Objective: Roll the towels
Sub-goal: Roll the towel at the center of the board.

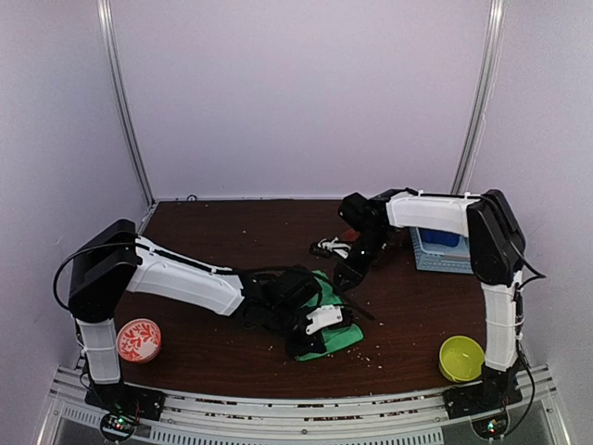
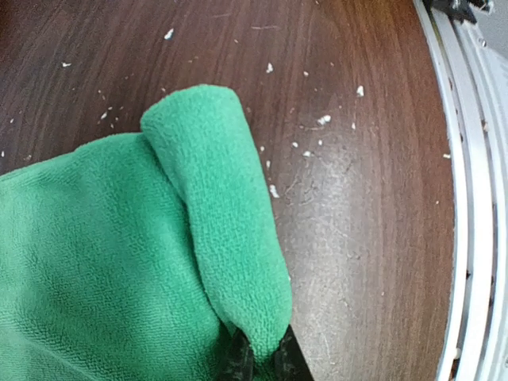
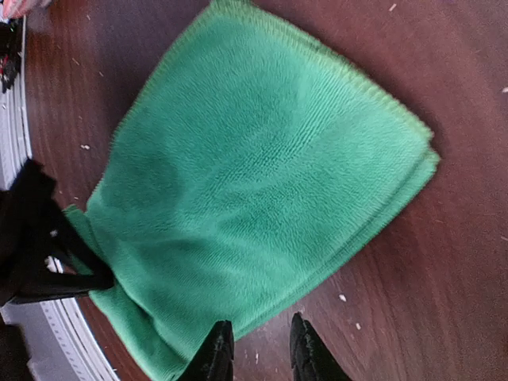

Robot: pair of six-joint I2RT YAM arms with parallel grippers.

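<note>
A: Well, what do we see at the left gripper (image 2: 262, 363)?

B: We see it closed tightly on the green towel (image 2: 119, 262). Its two dark tips pinch a rolled-over edge. This thick fold runs away from the gripper across the table (image 2: 373, 198). The flat rest of the towel lies on one side of the fold. On the other side we see bare brown wood with small white crumbs (image 2: 324, 121).

A: And the right gripper (image 3: 260, 353)?

B: Its jaws stand narrow, with a slim gap, and in this gap we see only the table. It holds nothing. One of its tips is at the towel's border, but we cannot tell if it touches. The towel spreads out ahead of this gripper, folded in layers. Off to one side, the left gripper pinches the towel's rolled-over edge.

A: How do we find the two grippers to each other?

B: From above they are near, at opposite sides of the same towel, around the middle of the table.

A: What else do we see around them?

B: A blue basket (image 1: 443, 252) sits beside the right gripper, on its outer side. A yellow-green bowl (image 1: 460, 358) is well apart from it, by the right arm's base. A red-and-white bowl (image 1: 139, 340) is well apart from the left gripper, by the left arm's base.
</note>
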